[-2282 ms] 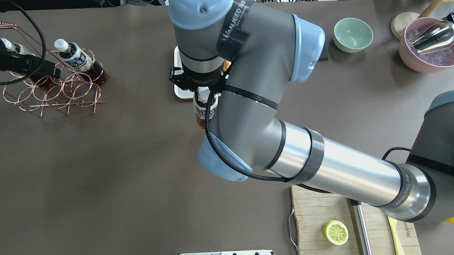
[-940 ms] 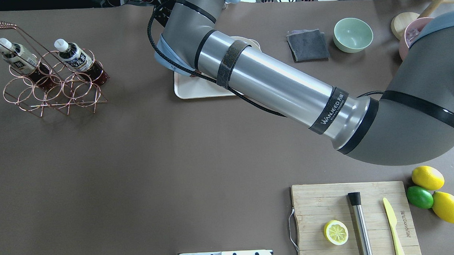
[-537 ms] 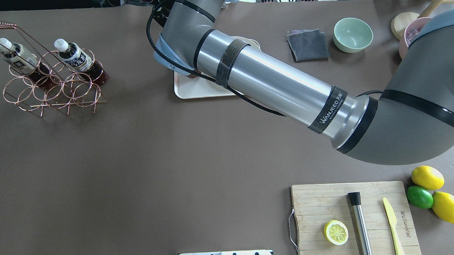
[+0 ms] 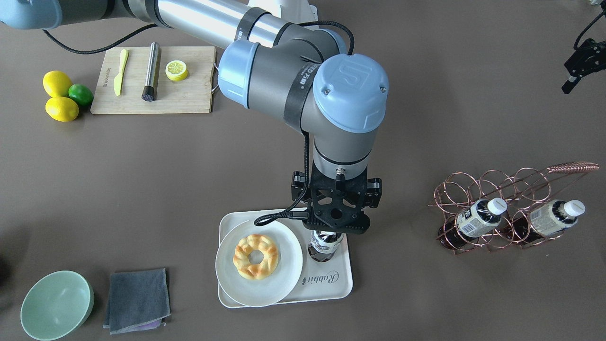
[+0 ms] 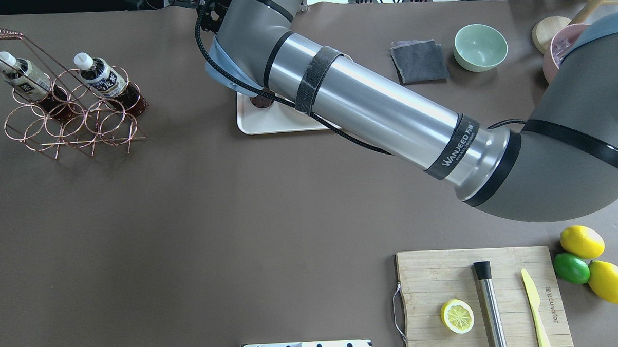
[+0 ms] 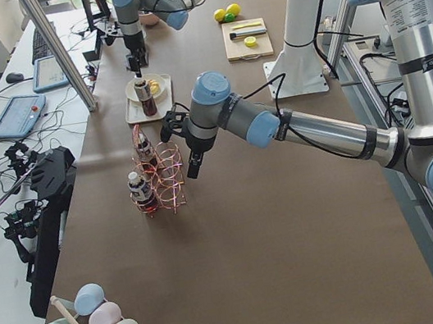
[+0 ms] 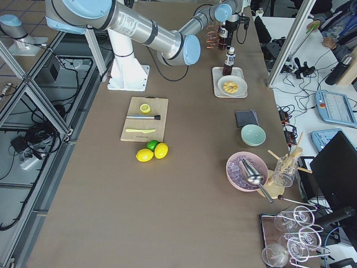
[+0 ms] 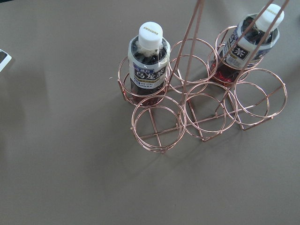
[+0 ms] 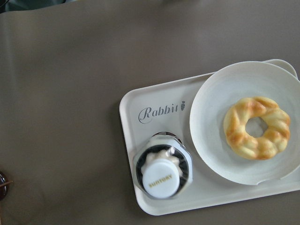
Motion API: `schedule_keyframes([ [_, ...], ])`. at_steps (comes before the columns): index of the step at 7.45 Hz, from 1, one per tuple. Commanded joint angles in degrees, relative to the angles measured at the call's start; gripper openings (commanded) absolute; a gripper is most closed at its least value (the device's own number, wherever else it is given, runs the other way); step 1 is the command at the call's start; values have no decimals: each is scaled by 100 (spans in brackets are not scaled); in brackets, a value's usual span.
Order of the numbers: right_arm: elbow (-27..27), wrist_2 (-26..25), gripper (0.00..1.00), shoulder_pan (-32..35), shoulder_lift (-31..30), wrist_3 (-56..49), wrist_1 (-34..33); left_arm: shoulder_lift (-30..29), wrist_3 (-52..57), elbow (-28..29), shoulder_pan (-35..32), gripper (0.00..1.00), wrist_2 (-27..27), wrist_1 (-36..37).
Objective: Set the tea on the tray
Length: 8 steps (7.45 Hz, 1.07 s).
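Your tea (image 9: 161,174) stands upright on the tray (image 9: 136,105), white cap up, just beside the grey "Rabbit" lettering. It fills the part of the tray next to the round plate (image 9: 211,140), which sits on the same tray and carries a braided doughnut (image 9: 255,127).

In the front-facing view the right arm reaches down over the tray. The right fingers (image 4: 337,226) hang directly above the bottle. The black wrist bracket covers them, so you cannot tell whether they are wide or narrow, but they are clear of the cap.

The left fingers (image 4: 570,80) hover well apart from the tray, near the copper wire rack (image 4: 502,189) but not touching it. They are spread wide. The left wrist camera looks down on the rack, where two other bottles (image 8: 147,70) (image 8: 251,44) stand upright in its rings.

Elsewhere on the brown worktop (image 5: 187,224), a green bowl (image 4: 57,303) and a folded grey cloth (image 4: 137,298) lie near the tray. A wooden cutting board (image 5: 430,272) holds a lemon half (image 5: 457,316), a steel muddler (image 5: 491,306) and a yellow knife (image 5: 534,304). Two lemons (image 5: 582,241) (image 5: 610,282) and a lime (image 5: 571,268) sit just beside the board.
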Motion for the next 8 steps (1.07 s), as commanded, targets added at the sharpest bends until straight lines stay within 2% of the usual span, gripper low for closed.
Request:
schedule_keyframes([
  [1,2524,741,99,582,-1270,-362,-1299,209,109,-4,-384,97,-469,1],
  [3,4707,770,99,1082,-2835,-1772,-2309,701,775,-39,-702,97,-567,1],
  [4,5980,770,100,1364,-4131,-2606,-2558,711,777,39,-738,97,-732,27],
  [5,6367,1100,100,2011,-5006,-3711,-2578,711,777,74,-747,97,-751,27],
  [6,6379,1339,100,2565,-5771,-4862,-2578,711,743,57,-765,97,-752,36],
  [7,6310,1350,100,3006,-6414,-6144,-2561,711,733,83,-765,97,-743,36],
  [8,5970,1324,100,3524,-6865,-7331,-2534,711,585,110,-765,97,-717,44],
])
